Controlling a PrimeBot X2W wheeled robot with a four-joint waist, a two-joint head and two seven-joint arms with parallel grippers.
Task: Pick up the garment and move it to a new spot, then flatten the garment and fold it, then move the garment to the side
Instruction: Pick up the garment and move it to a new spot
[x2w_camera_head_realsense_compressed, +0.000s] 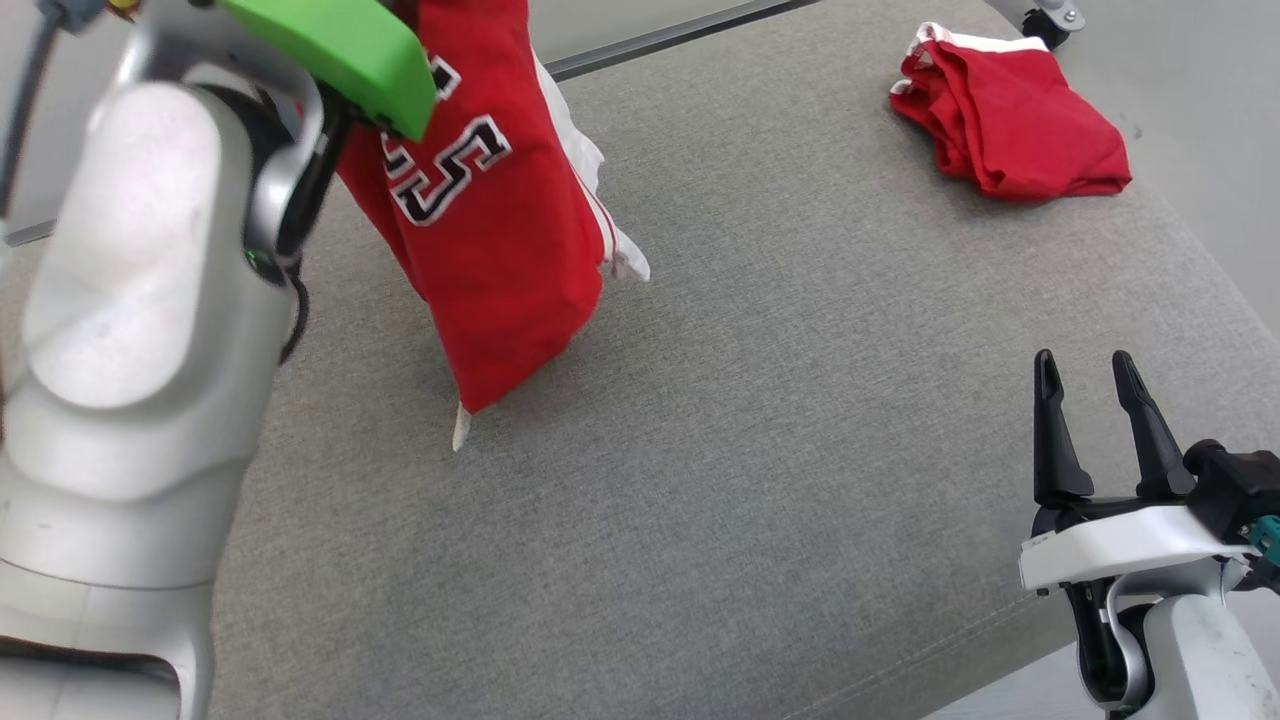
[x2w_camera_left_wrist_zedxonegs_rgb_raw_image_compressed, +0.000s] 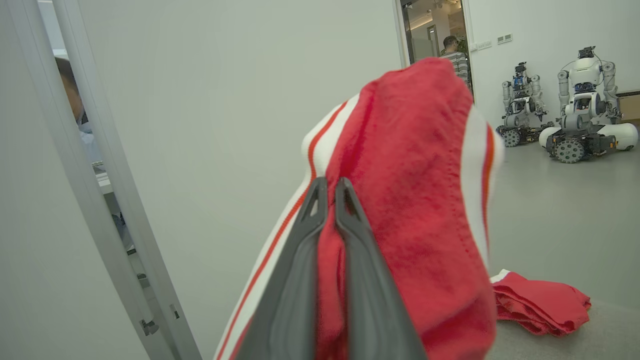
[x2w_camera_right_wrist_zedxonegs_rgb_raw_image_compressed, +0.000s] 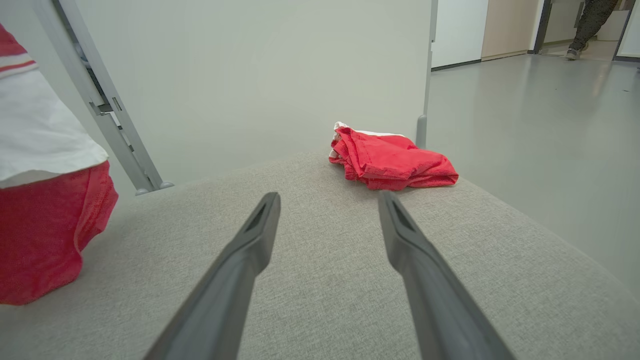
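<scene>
A red garment (x2w_camera_head_realsense_compressed: 490, 200) with white stripes and black-and-white lettering hangs above the grey padded table (x2w_camera_head_realsense_compressed: 760, 480), its lowest corner close to the surface. The left gripper (x2w_camera_left_wrist_zedxonegs_rgb_raw_image_compressed: 331, 186) is shut on a fold of this garment (x2w_camera_left_wrist_zedxonegs_rgb_raw_image_compressed: 415, 200), which drapes over the fingers. The same garment (x2w_camera_right_wrist_zedxonegs_rgb_raw_image_compressed: 45, 200) fills the left edge of the right wrist view. My right gripper (x2w_camera_head_realsense_compressed: 1085, 375) stands open near the table's front right corner, with nothing between its fingers (x2w_camera_right_wrist_zedxonegs_rgb_raw_image_compressed: 260, 230).
A second red garment (x2w_camera_head_realsense_compressed: 1010, 115) lies crumpled at the table's far right corner, also seen as a red heap (x2w_camera_right_wrist_zedxonegs_rgb_raw_image_compressed: 392, 160) ahead of the right gripper. A pale partition wall (x2w_camera_right_wrist_zedxonegs_rgb_raw_image_compressed: 250, 75) stands behind the table. Other robots (x2w_camera_left_wrist_zedxonegs_rgb_raw_image_compressed: 585, 105) and a person (x2w_camera_left_wrist_zedxonegs_rgb_raw_image_compressed: 455, 52) are far off.
</scene>
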